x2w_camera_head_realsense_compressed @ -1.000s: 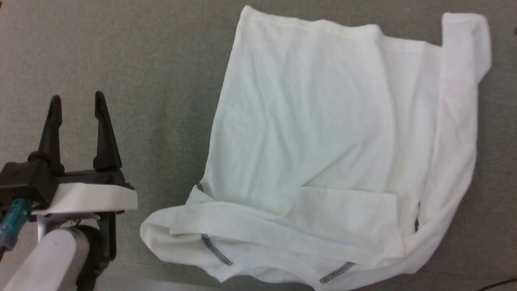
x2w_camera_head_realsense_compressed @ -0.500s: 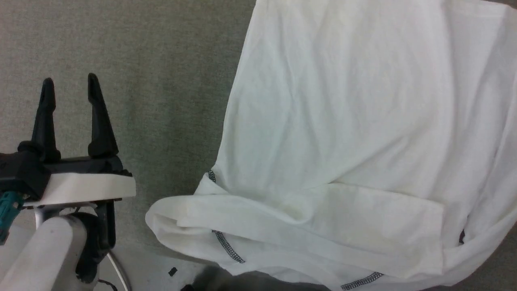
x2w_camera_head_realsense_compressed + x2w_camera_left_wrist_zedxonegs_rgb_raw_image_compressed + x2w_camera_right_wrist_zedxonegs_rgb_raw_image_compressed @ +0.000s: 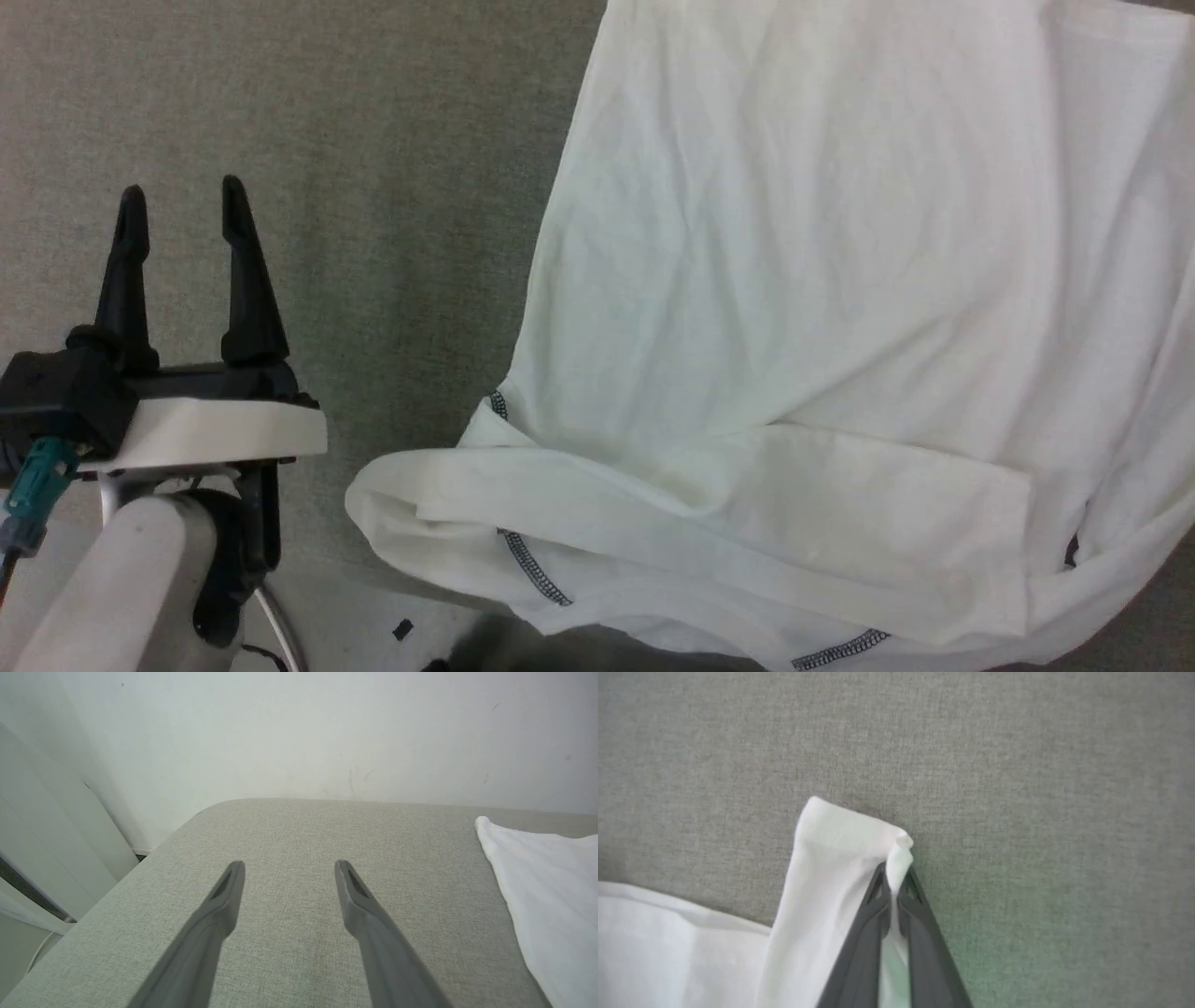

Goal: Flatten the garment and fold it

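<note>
Grey surface point(image 3: 327, 140), R gripper point(image 3: 894, 873) tight on garment point(image 3: 831, 858)

The garment point(image 3: 794, 280) lay on the padded surface point(image 3: 327, 168), right of my left gripper point(image 3: 181, 191) — well apart from it. My right gripper point(image 3: 893, 870) sat at the sleeve end point(image 3: 840, 830), cloth between its jaws — a wall point(image 3: 299, 732) stood behind the surface's far edge.

Garment point(image 3: 794, 280), no readable text, labels, numbers
</note>
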